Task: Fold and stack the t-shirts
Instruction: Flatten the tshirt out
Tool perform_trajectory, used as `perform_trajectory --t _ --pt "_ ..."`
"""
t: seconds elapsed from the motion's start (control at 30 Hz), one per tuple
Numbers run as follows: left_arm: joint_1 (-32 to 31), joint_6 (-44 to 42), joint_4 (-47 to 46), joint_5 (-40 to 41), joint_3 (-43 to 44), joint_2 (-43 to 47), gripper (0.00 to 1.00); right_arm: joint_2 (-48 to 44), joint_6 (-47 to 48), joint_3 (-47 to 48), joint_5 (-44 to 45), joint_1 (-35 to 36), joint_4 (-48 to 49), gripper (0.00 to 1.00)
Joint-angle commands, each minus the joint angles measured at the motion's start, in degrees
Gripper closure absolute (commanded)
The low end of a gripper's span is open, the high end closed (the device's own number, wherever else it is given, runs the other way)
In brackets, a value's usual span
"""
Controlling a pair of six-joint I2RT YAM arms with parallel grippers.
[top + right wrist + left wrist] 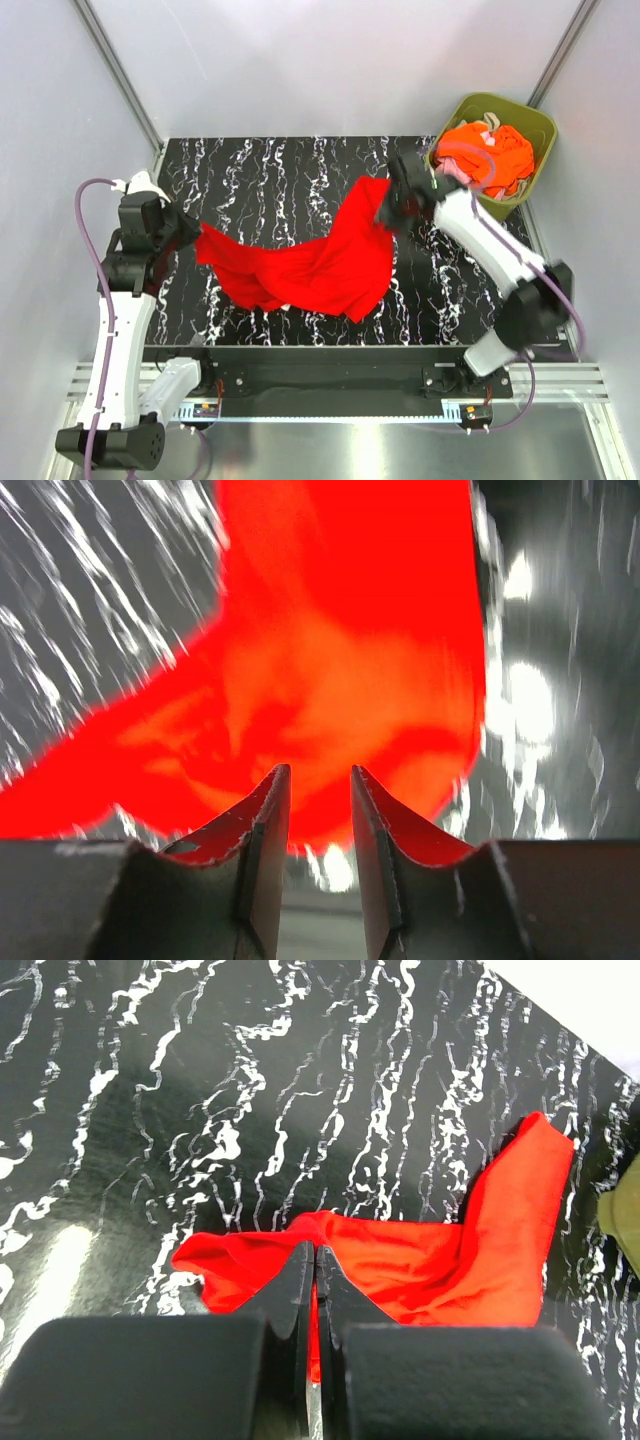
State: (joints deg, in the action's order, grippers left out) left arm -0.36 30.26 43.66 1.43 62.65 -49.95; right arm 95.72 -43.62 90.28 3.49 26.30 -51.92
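A bright red t-shirt (310, 265) lies crumpled across the middle of the black marbled table (280, 170). My left gripper (190, 232) is shut on the shirt's left edge; in the left wrist view (316, 1260) red cloth (440, 1260) shows pinched between the closed jaws. My right gripper (390, 210) is at the shirt's far right corner. In the right wrist view (320, 780) its jaws stand apart with nothing between them, and the red cloth (340, 660) lies just beyond the tips. An orange shirt (490, 155), with pink (455, 165) and beige (490, 122) cloth, fills the bin.
The olive-green bin (540, 125) stands at the back right corner, just beyond the right gripper; its edge shows in the left wrist view (625, 1210). Grey walls close in the table on three sides.
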Motion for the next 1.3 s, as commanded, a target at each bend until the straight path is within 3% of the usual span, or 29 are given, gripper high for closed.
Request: perform_trajectory --t 0.0,0.17,0.27,0.7,1.27 --pt "0.27 0.32 -4.99 -3.98 -0.69 0.47 1.0 -11.13 -14.7 -17.65 -1.98 4.36 7.17 0.62" --pt "0.27 1.29 -6.13 -6.97 -3.06 1.26 1.0 -16.09 -26.68 -34.26 -3.05 13.85 12.8 0.62" --pt "0.27 1.38 -6.22 -8.46 -3.68 1.61 1.0 -14.96 -33.44 -38.15 -2.43 18.41 15.79 0.62" --pt "0.27 0.41 -5.78 -9.34 -4.03 3.28 1.0 -9.24 -41.46 -42.03 -0.59 24.49 18.08 0.61" --pt "0.27 0.76 -5.78 -9.61 -3.94 2.58 1.0 -7.57 -42.17 -43.35 3.1 25.99 16.5 0.59"
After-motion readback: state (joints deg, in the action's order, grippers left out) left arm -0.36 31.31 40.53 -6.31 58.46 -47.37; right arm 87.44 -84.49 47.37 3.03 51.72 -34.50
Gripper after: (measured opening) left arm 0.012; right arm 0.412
